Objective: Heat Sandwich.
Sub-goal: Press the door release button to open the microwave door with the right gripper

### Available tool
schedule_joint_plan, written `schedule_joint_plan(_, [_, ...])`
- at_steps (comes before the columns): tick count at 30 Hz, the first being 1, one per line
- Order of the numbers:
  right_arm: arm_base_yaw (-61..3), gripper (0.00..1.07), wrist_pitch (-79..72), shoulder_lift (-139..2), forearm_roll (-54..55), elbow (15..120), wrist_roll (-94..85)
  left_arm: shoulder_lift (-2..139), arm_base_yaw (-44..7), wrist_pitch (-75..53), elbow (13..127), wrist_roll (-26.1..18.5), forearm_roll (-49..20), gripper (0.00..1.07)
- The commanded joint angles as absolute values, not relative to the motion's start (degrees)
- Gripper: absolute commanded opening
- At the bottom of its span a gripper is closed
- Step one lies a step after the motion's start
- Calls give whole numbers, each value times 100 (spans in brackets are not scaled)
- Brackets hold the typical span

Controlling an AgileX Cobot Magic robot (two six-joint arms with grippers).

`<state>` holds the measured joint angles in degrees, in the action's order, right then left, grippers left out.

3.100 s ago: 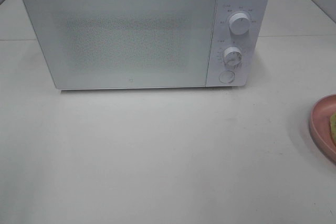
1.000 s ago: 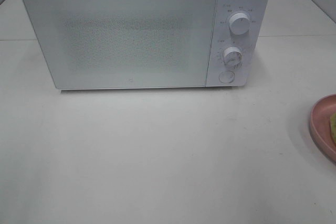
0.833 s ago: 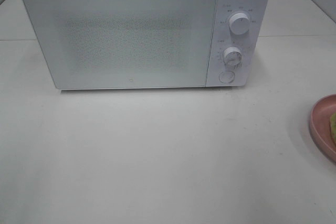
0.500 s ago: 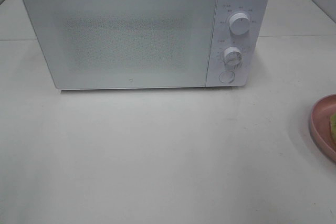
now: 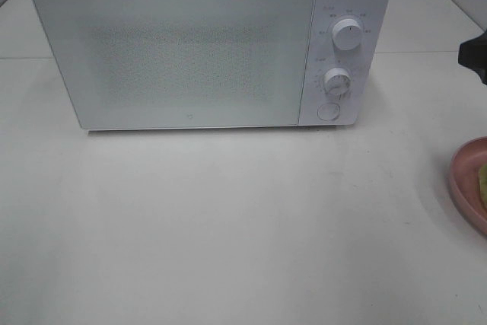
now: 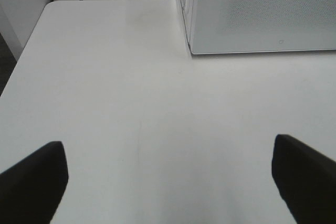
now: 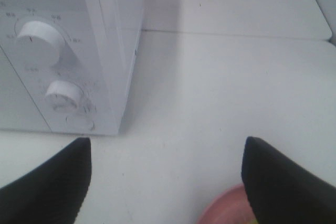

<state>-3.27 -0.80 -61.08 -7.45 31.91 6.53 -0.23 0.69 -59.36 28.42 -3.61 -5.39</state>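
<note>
White microwave (image 5: 205,47): door shut, spanning 9 to 1 o'clock of the high view on the pale table (image 5: 228,226).
Control panel: upper dial (image 5: 347,36), lower dial (image 5: 336,81) and round button (image 5: 328,111) stacked at the microwave's 3 o'clock side, untouched.
Right arm (image 5: 473,57): new arrival, a dark tip poking in at the 3 o'clock edge, absent half a second earlier; no other movement anywhere.
Pink plate (image 5: 466,180): cut off by the frame at 4 o'clock, well apart from the microwave.
Sandwich (image 5: 482,182): only a yellow-green sliver showing, lying on that plate, not yet lifted.
Left wrist view: left gripper (image 6: 168,182) spread wide and empty above bare table, with the microwave's lower front corner ahead.
Right wrist view: right gripper (image 7: 168,182) parted, holding nothing, hanging over the table beside the panel end of the microwave, with the plate's rim near its fingertips.
Meaning for the task: judged the very opening of the job, with the right arm stirring first. Door to be opened, probably by the button, before any lift of the sandwich. Risk of nudging a dial on the way in.
</note>
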Motion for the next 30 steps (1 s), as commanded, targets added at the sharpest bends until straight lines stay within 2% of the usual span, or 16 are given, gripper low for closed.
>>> schedule_joint_plan(1, [-286,76,-842,-6400,-745,3209,722,-178,46,-5890,2825,-355,-556,103])
schedule_joint_plan(5, [-286,76,-1942,-6835,-745,2985,722,-178,46,-5890,2825,-355,-556,103])
schedule_joint_plan(6, [-286,76,-2630,-7024,-693,2790,670,-178,46,-5890,2825,-355,-556,103])
schedule_joint_plan(9, [-286,76,-3203,-7196,-579,2607,556,-178,46,-5890,2825,-355,-556,103])
schedule_joint_plan(13, [-344,76,-4108,-7494,0,2217,132,-178,46,-5890,2825,-355,-556,103])
schedule_joint_plan(17, [-1094,76,-4922,-7666,1112,1845,-796,-178,46,-5890,2825,-355,-556,103])
schedule_joint_plan(18, [-1094,76,-4922,-7666,1112,1845,-796,-178,46,-5890,2825,-355,-556,103])
schedule_joint_plan(19, [-1478,76,-5220,-7758,1610,1736,-1049,-178,46,-5890,2825,-355,-556,103])
schedule_joint_plan(21, [-1788,76,-5449,-7867,2023,1667,-1249,-178,46,-5890,2825,-355,-556,103])
schedule_joint_plan(30, [-2893,76,-6182,-8319,3065,1404,-1341,-178,46,-5890,2825,-355,-556,103])
